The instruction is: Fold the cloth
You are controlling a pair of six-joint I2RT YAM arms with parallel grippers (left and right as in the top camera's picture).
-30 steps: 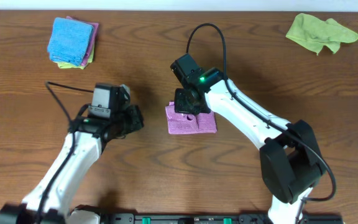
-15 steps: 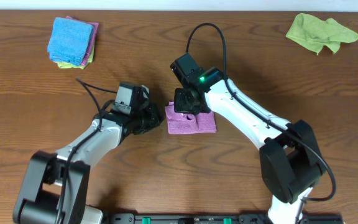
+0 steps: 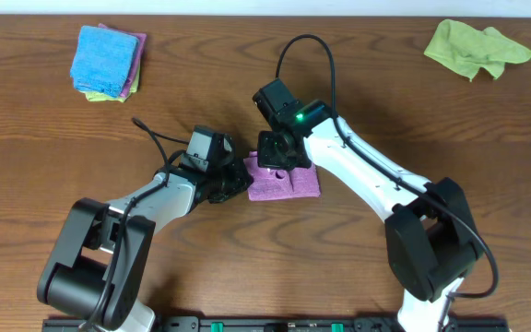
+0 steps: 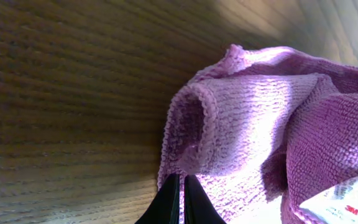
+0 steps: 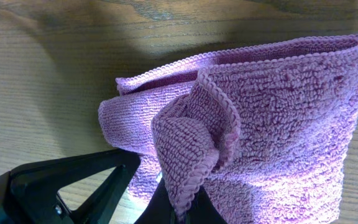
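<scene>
Folding work at a wooden bench (image 3: 450, 138): two white robot arms reach in from the near edge and meet over a purple-pink cloth (image 3: 295, 184) just short of the bench's middle.

Nearest the camera side, the left arm lies low and angles toward the cloth's left edge. Its claw (image 3: 235, 181) is closed, the two dark fingers pressed together. In the left wrist view their tips sit right at the cloth's rolled hem, though it is not clear whether any fabric is caught between them. The same view shows a small white tag (image 4: 337, 200) with red print on the cloth, off to the right of the fingers.

The cloth lies on the wood as a small, thick, roughly rectangular bundle. Its left end is rumpled, with layers curling over one another.

Just beyond, the right arm arches in from the right and holds its claw (image 3: 279, 159) well above the bench, a fold of the cloth lifted in it. That claw is closed on the cloth: the right wrist view shows a fold of purple pile with a stitched edge gathered to the fingertips, the rest of the cloth spreading away behind it.

Farther back, well apart from the arms, a blue cloth (image 3: 105, 57) tops a small stack at the far left, with lime and pink layers showing beneath it. A crumpled lime-green cloth (image 3: 476, 48) lies alone at the far right.
</scene>
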